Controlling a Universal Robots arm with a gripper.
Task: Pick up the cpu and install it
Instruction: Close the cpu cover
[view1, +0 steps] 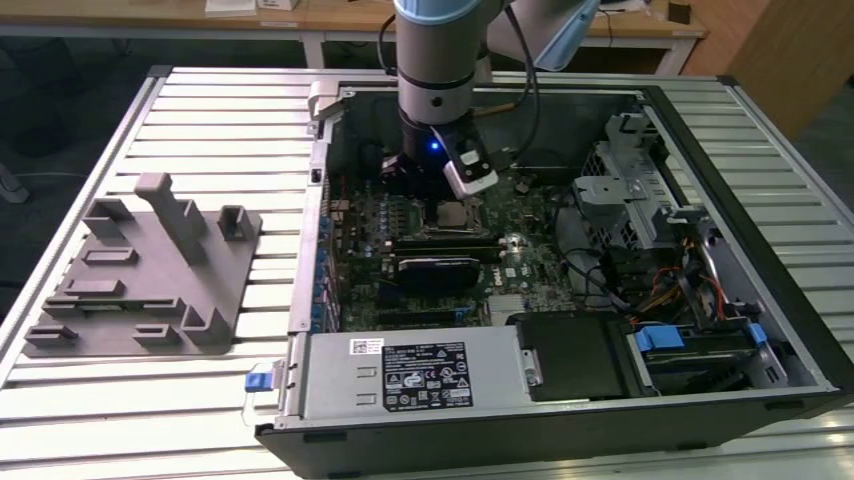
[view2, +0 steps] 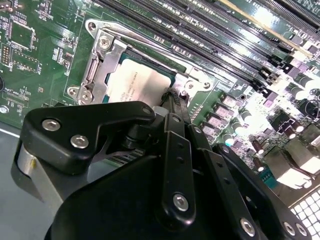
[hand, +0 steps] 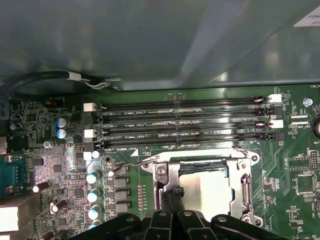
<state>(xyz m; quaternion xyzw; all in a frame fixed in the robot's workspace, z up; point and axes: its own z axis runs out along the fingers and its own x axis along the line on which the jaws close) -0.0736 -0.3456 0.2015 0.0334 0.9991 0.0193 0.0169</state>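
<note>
The cpu (view1: 458, 212) lies flat inside the metal socket frame (hand: 167, 175) on the green motherboard, silvery top up. It shows in both wrist views (view2: 135, 82) (hand: 205, 190). My gripper (view1: 447, 197) hangs straight down into the open computer case, just above the socket. Its black fingertips (view2: 174, 97) are pressed together at one edge of the cpu, where chip meets frame, and they hold nothing. In the first wrist view the gripper (hand: 172, 196) stands over that same edge. A thin wire lever (hand: 125, 168) sticks out beside the socket.
Memory slots (hand: 185, 122) run alongside the socket. The case wall (view1: 721, 160), a drive cage (view1: 641, 190) and the power supply (view1: 414, 375) ring the motherboard. A grey fixture (view1: 147, 270) sits on the slatted table at the exterior view's left.
</note>
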